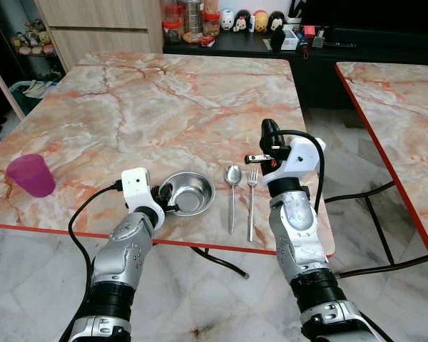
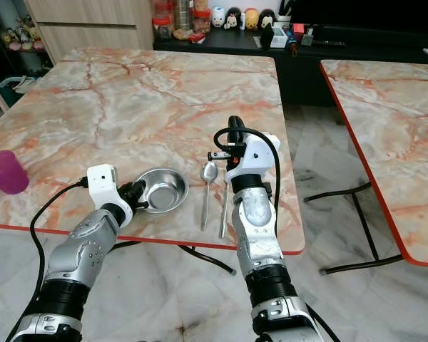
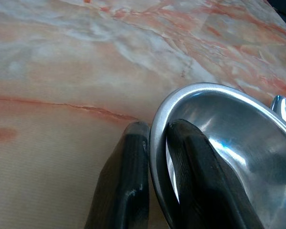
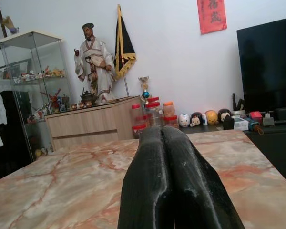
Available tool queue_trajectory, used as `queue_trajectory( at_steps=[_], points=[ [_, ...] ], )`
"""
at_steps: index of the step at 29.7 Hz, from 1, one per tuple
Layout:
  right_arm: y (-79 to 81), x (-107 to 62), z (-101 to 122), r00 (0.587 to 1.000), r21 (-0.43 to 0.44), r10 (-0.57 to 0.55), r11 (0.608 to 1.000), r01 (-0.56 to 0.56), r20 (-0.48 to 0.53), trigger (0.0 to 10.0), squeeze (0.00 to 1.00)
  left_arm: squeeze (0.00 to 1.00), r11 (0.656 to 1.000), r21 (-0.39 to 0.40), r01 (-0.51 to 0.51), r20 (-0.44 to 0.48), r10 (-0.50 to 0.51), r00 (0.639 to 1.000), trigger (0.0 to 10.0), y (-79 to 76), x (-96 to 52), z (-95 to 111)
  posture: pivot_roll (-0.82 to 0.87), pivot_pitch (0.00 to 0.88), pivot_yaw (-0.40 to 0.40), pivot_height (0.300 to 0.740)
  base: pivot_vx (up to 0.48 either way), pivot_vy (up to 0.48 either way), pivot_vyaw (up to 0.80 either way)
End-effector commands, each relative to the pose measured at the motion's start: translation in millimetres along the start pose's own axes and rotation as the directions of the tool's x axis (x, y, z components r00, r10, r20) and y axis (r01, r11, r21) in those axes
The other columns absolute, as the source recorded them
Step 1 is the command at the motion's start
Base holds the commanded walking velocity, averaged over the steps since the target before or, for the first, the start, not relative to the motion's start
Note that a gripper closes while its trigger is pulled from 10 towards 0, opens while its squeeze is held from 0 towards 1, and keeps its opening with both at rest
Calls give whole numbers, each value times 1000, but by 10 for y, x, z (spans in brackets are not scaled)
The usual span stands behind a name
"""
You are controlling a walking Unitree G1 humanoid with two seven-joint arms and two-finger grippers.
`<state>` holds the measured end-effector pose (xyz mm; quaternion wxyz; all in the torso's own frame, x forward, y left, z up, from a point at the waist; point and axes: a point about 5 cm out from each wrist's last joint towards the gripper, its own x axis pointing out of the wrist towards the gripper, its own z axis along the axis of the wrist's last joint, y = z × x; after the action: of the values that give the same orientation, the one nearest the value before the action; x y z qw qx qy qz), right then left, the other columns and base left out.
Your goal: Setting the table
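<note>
A glossy marble-patterned table (image 1: 164,100), cream with orange-pink veins and a thin red edge, carries the setting near its front edge. A small round stainless-steel bowl (image 1: 190,192) with a shiny, mirror-like inside sits there. Just beside it, on the robot's right, a polished metal spoon (image 1: 232,194) and a metal fork (image 1: 251,199) lie parallel, close together, handles toward the robot.

The left claw (image 1: 164,196) is clamped on the bowl's near-left rim: in the left wrist view one matte black finger (image 3: 121,186) presses outside the thin curved rim and the other lies inside the bowl.

The right claw (image 1: 269,134) is raised above the table just right of the fork, pointing away from the robot. Its two textured black fingers (image 4: 152,186) are pressed together with nothing between them.

A translucent purple plastic cup (image 1: 31,174) stands upright at the table's left edge, well apart from the bowl.

Beyond the table, a black cabinet (image 4: 90,124) holds clear jars with red lids (image 1: 172,27) and a row of small rounded figurines (image 1: 250,20). A robed statue (image 4: 96,62) stands on a wooden sideboard, a red wall hanging (image 4: 211,15) bears large dark Chinese characters, and a second marble table (image 1: 399,121) stands to the right.
</note>
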<state>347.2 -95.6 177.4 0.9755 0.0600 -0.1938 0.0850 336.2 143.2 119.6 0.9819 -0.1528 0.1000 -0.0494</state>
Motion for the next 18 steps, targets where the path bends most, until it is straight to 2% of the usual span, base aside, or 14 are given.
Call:
queue_trajectory(
  at_steps=[1, 15, 16, 17, 18],
  points=[
    [16, 26, 8, 1000, 7, 8, 1000, -8, -4, 10000, 0, 0, 1000, 26, -3, 5, 3, 1000, 0, -11, 14, 26, 49, 93, -21, 740, 0, 0, 0],
    [39, 33, 4, 1000, 9, 18, 1000, -18, -4, 10000, 0, 0, 1000, 21, 5, 20, -6, 1000, 0, -22, 17, 50, 53, 79, -23, 740, 0, 0, 0],
    [43, 35, 5, 1000, 10, 19, 1000, -19, -3, 10000, 0, 0, 999, -30, 29, 72, -26, 997, 2275, -41, 12, 109, 53, 71, -24, 740, 0, 0, 0],
    [49, 36, 9, 1000, 13, 22, 1000, -22, 0, 10000, 0, 0, 993, -104, 61, 218, -37, 975, 10000, -58, -17, 274, 53, 63, -26, 740, 0, 0, 0],
    [49, 36, 9, 1000, 13, 22, 1000, -22, 0, 10000, 0, 0, 993, -104, 61, 218, -37, 975, 10000, -58, -17, 274, 53, 63, -26, 740, 0, 0, 0]
  ],
)
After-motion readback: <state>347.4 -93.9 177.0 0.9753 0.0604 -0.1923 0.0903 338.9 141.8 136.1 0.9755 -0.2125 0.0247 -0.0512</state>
